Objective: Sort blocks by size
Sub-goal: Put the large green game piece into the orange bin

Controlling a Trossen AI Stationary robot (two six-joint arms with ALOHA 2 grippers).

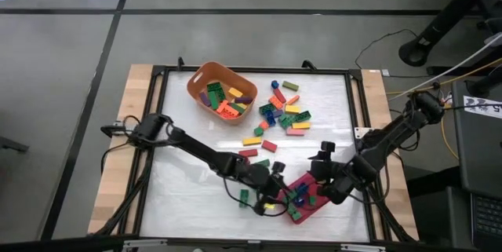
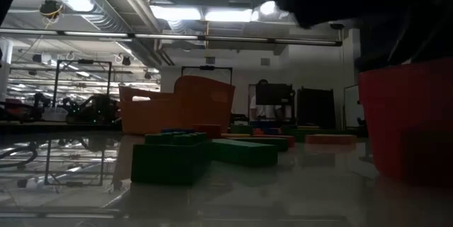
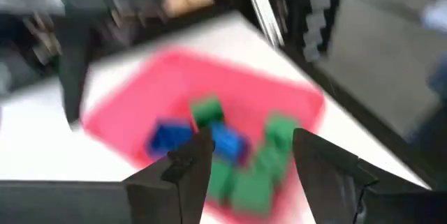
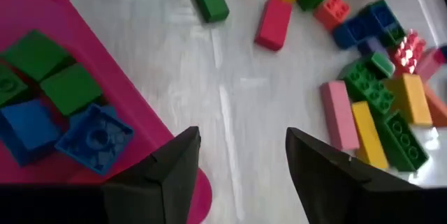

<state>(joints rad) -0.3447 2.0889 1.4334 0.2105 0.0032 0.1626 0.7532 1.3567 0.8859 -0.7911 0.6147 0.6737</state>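
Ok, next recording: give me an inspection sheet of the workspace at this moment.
Surface: white table, wood edges, dark frame.
Job's things: loose blocks spread mid-table; long blocks in the orange tub; small green and blue squares in the pink tray.
Clutter: nothing seen.
Grippers: left gripper over the tray, fingers apart, nothing between them; right gripper open beside the tray, empty.
Cables: yellow and dark cables off the table's right side.
Surroundings: grey floor, lit hall behind; a person standing there.
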